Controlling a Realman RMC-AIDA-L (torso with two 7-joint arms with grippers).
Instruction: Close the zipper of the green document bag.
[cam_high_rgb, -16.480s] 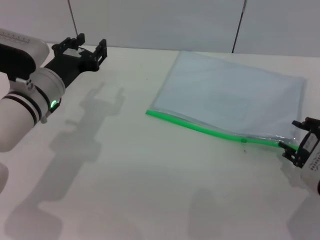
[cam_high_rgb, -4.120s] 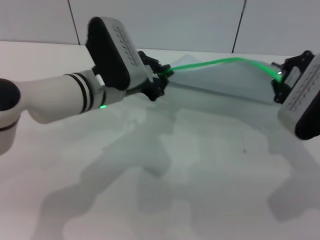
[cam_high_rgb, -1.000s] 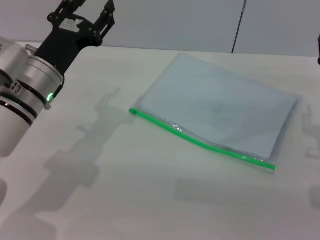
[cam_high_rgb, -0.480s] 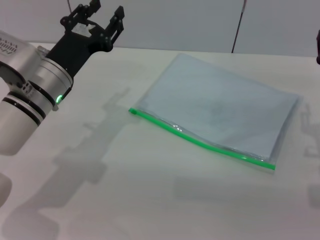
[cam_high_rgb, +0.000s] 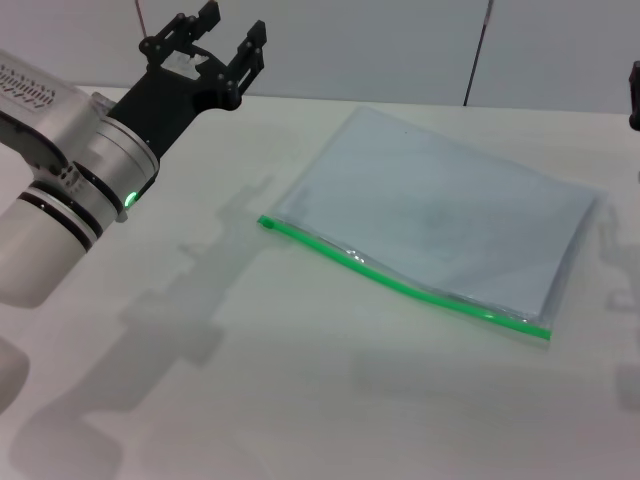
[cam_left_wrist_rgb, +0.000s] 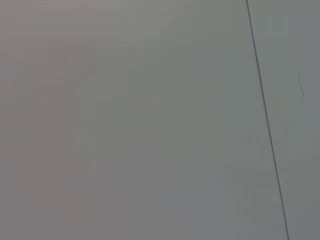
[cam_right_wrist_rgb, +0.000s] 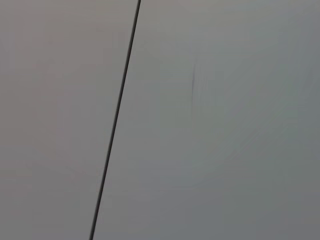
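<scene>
The green document bag (cam_high_rgb: 450, 220) lies flat on the white table (cam_high_rgb: 260, 380), right of centre in the head view. Its bright green zipper (cam_high_rgb: 400, 283) runs along the near long edge, from a small slider at the left end to the right corner. My left gripper (cam_high_rgb: 222, 28) hovers open above the table's far left, well clear of the bag, with nothing between its fingers. Only a dark sliver of my right arm (cam_high_rgb: 634, 95) shows at the right border. Both wrist views show just a grey wall with a dark seam.
A grey panelled wall (cam_high_rgb: 400, 45) stands behind the table. The arms cast shadows on the table's left and right parts.
My left gripper has drifted right over the last second, staying open. The bag lies unmoved. Earlier, both grippers held the bag up by its green edge.
</scene>
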